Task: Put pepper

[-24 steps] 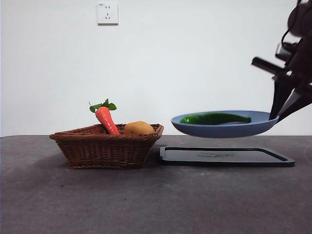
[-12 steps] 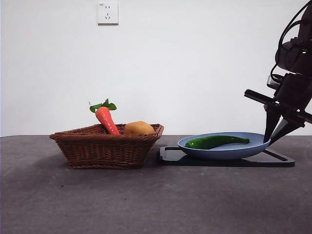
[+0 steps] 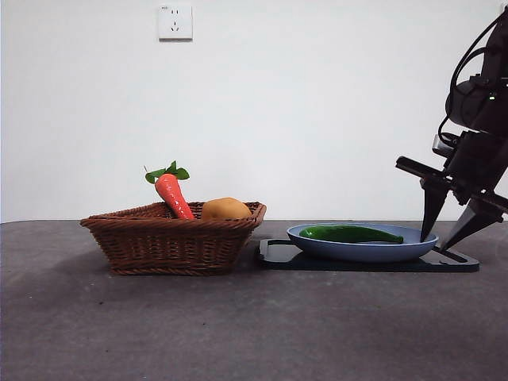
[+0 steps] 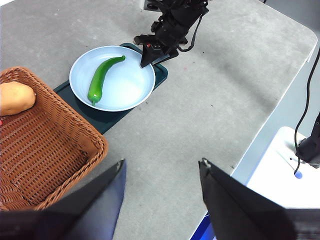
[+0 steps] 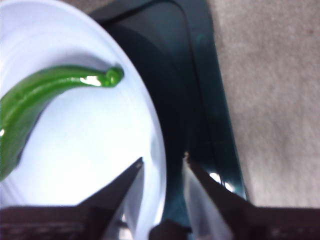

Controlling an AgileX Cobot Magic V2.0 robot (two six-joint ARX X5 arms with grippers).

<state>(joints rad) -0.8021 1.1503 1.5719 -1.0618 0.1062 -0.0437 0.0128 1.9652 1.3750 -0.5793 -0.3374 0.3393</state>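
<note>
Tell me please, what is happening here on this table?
The right gripper stands at the rim of a round blue plate, its jaws straddling the rim, slightly parted. The plate rests on a flat dark tray and holds a long glossy green pepper. Beside the tray sits a brown wicker basket with an orange carrot and a brown potato. The left gripper waits above, open.

— What sort of place are you working in?

— You are in a lab test bench: a bare grey table (image 3: pixel 238 325) against a blank white wall (image 3: pixel 317 95) with one socket (image 3: pixel 175 21), cables (image 4: pixel 306 90) hanging off the table's edge, and a white equipment base (image 4: pixel 280 170) beside it.
</note>
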